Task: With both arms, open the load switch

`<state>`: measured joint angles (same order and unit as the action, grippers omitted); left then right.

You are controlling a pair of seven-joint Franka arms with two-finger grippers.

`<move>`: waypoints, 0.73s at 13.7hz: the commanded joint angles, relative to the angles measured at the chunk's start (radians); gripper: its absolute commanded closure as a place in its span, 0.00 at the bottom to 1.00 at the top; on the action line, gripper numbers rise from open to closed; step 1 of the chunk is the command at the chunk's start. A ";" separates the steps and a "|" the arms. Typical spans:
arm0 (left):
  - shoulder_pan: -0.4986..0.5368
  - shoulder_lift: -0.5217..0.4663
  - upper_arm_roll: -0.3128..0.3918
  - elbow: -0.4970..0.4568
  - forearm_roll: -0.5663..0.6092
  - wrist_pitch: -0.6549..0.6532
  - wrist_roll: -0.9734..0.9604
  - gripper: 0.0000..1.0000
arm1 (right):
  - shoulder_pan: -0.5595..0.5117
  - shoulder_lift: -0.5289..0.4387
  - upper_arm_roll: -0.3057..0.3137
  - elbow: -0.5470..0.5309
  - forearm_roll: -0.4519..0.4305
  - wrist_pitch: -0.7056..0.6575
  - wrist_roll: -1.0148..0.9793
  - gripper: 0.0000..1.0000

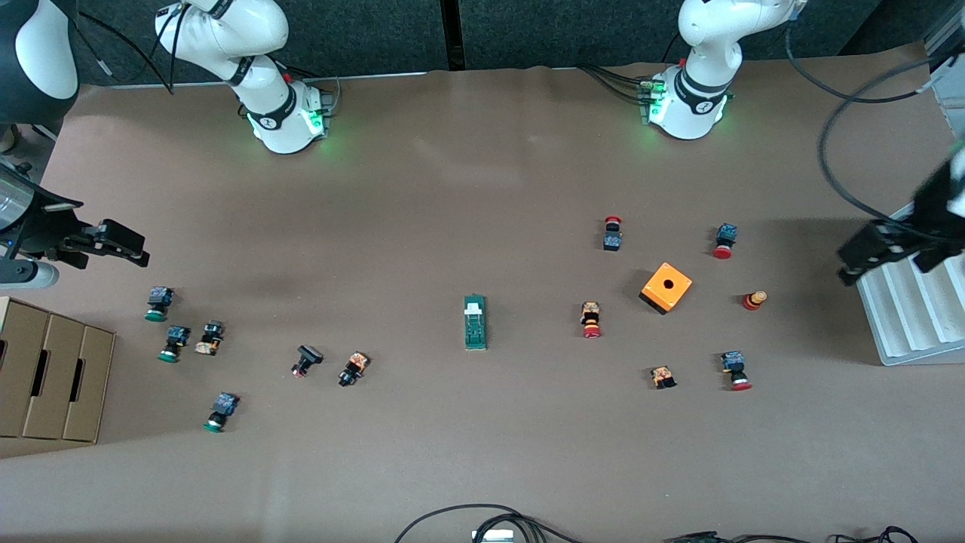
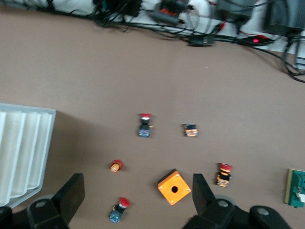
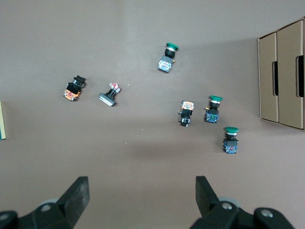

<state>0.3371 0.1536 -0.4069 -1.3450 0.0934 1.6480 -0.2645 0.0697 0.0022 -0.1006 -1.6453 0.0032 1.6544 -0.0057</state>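
Front view, load switch [image 1: 475,323]: narrow dark-green block lying flat on the brown table [image 1: 452,188], about midway between the two arms' ends. Its long axis runs from the robots' bases toward the front camera. The white piece is at the end farther from that camera.
Front view, left gripper [image 1: 878,253]: up in the air over the white ribbed tray [image 1: 916,317] at the left arm's end of the table; fingers spread, nothing held.
Front view, right gripper [image 1: 113,245]: up over bare table at the right arm's end, just above the green-capped push buttons [image 1: 177,343]; fingers spread, empty.
Front view, neighbours: orange cube box [image 1: 666,287] and red-capped push buttons [image 1: 591,320] lie between the switch and the left gripper.
Left wrist view, left gripper [image 2: 136,193]: fingers wide apart, nothing between them.
Left wrist view, load switch [image 2: 296,187]: only partly seen at the picture's edge, well apart from the fingers, with the orange cube box [image 2: 174,187] in between.
Right wrist view, right gripper [image 3: 143,198]: fingers wide apart, empty.
Right wrist view, load switch [image 3: 2,121]: a pale sliver at the edge, too little shown to read its lie.
Judgement, key relation: both grippers stand well apart from the switch, on either side of its long axis; neither is clearly nearer. Each would likely need to travel inward toward the table's middle and meet it across its narrow width.
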 commanded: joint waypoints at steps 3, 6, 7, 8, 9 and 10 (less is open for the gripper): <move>-0.084 -0.015 0.234 -0.013 -0.107 -0.016 0.210 0.00 | 0.007 0.010 -0.004 0.018 -0.022 -0.005 -0.002 0.01; -0.217 -0.012 0.362 -0.017 -0.116 -0.030 0.232 0.00 | 0.010 0.010 -0.004 0.019 -0.022 -0.005 -0.002 0.01; -0.224 -0.014 0.364 -0.022 -0.121 -0.030 0.243 0.00 | 0.012 0.010 -0.004 0.019 -0.023 -0.007 -0.002 0.01; -0.225 -0.014 0.364 -0.026 -0.121 -0.028 0.272 0.00 | 0.012 0.010 -0.004 0.018 -0.023 -0.007 -0.002 0.01; -0.230 -0.017 0.364 -0.031 -0.121 -0.028 0.296 0.00 | 0.012 0.010 -0.004 0.018 -0.023 -0.007 -0.002 0.01; -0.251 -0.025 0.368 -0.036 -0.116 -0.030 0.300 0.00 | 0.012 0.010 -0.004 0.018 -0.023 -0.008 -0.002 0.01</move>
<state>0.1184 0.1531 -0.0662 -1.3597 -0.0091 1.6289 -0.0081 0.0728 0.0024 -0.1006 -1.6453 0.0032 1.6544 -0.0057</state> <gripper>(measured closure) 0.000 0.004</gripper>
